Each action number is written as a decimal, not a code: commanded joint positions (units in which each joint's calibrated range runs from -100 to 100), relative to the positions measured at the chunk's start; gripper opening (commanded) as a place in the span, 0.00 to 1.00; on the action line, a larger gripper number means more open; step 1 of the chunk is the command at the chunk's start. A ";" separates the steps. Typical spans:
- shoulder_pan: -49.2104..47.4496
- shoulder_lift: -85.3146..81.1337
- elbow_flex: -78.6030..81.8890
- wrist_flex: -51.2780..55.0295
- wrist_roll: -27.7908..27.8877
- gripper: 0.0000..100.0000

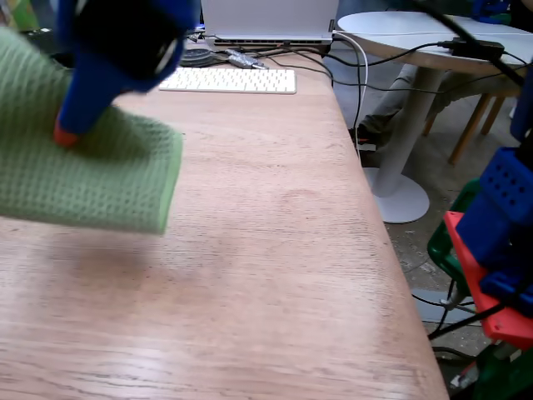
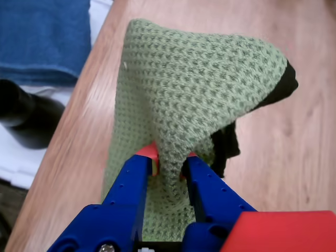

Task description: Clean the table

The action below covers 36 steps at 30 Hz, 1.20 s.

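Note:
The table point(image 1: 275, 242) is a large pale-brown wood-grain desk filling most of the fixed view; its top point(image 2: 299, 131) also shows in the wrist view. A green waffle-weave cloth point(image 1: 92, 171) is held up above the left of the desk, bunched upward in the wrist view point(image 2: 199, 89). My blue gripper point(image 2: 169, 164) with red fingertips is shut on a fold of the cloth, pinching it from both sides. In the fixed view the gripper point(image 1: 67, 133) comes down from the top left, its red tip pressed onto the cloth.
A white keyboard point(image 1: 229, 80), a laptop point(image 1: 268, 21) and cables sit at the desk's far edge. A round white pedestal table point(image 1: 416, 50) stands to the right. Blue and red robot parts point(image 1: 495, 242) are by the desk's right edge. Blue fabric point(image 2: 44, 37) lies off the desk's side.

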 commanded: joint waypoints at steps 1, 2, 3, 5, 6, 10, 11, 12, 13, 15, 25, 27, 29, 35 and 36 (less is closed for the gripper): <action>-0.19 11.43 -12.09 -5.37 0.15 0.00; -0.36 16.06 -16.06 -5.37 0.20 0.00; -1.21 19.83 -19.45 -5.37 0.20 0.00; -6.62 24.89 -20.96 -5.29 0.20 0.00; -8.48 26.87 -20.96 -5.29 0.20 0.00; -13.73 31.76 -21.62 -4.22 0.20 0.00; -13.73 32.01 -21.72 -4.22 0.24 0.00; -13.73 32.18 -21.72 -4.22 0.29 0.00; -13.73 32.27 -21.72 -4.14 1.27 0.00; -13.56 32.44 -21.53 -3.56 4.74 0.00; 3.36 34.33 -22.28 5.22 13.43 0.00; 10.47 37.67 -26.06 5.22 17.39 0.00; 17.57 40.85 -31.72 5.22 19.00 0.00; 38.39 44.02 -36.91 5.14 23.83 0.00; 42.28 44.11 -36.91 5.06 24.66 0.00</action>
